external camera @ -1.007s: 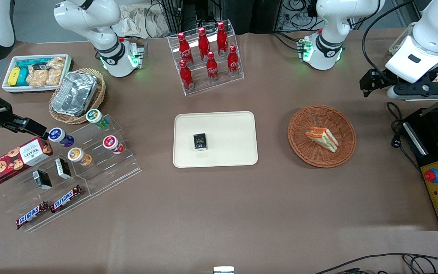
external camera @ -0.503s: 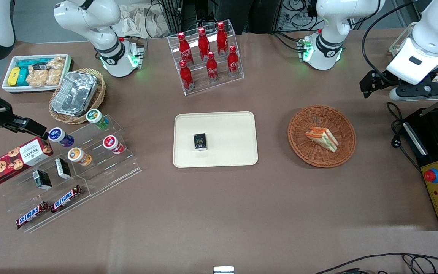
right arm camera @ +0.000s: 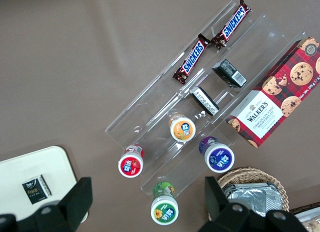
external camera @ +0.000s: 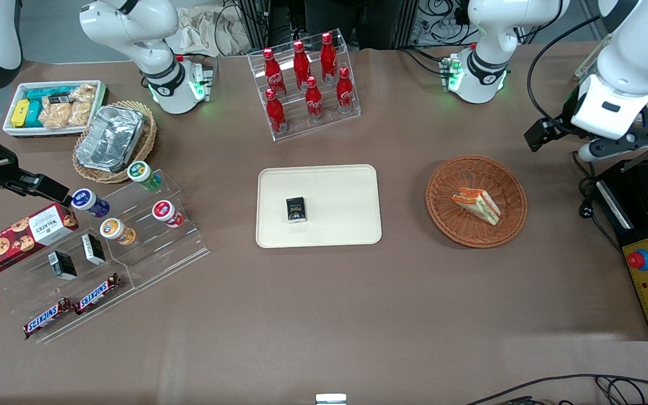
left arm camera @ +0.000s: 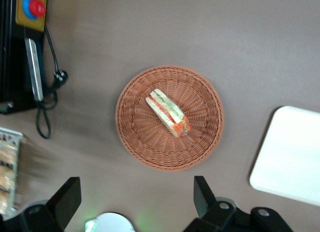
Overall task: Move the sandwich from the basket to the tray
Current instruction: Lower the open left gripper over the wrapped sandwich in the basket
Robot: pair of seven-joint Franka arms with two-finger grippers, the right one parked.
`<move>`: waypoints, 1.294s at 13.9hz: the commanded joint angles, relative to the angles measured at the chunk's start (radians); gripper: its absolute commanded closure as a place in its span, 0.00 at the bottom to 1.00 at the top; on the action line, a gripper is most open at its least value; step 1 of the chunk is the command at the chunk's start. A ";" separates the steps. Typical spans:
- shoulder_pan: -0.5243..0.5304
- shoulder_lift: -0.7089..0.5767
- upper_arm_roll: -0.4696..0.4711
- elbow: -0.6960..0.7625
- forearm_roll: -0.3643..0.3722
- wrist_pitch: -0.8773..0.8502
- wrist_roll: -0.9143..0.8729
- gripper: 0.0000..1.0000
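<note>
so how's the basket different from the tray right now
The basket is round, reddish-brown wicker; the tray is a flat cream rectangle with rounded corners. The basket holds the sandwich; the tray holds only a small black packet. The basket lies nearer the working arm's end, where the open gripper hangs high, beside the basket rather than over it. Both rest flat on the table, apart.

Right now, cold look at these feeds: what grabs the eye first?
The sandwich, lying alone in the red-brown basket toward the working arm's end of the table. Mid-table sits the cream tray with one small black packet on it. The pincer hangs open high above the table beside the basket, touching nothing; farther from the camera stands a rack of red cola bottles.
</note>
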 commanded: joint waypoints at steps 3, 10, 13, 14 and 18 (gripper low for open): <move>-0.009 -0.009 -0.019 -0.093 -0.021 0.106 -0.254 0.00; -0.052 0.086 -0.018 -0.161 0.016 0.273 -0.504 0.00; -0.053 0.151 -0.014 -0.159 0.042 0.280 -0.571 0.00; -0.050 0.171 -0.014 -0.158 0.062 0.284 -0.608 0.00; -0.047 0.224 -0.014 -0.167 0.065 0.290 -0.662 0.00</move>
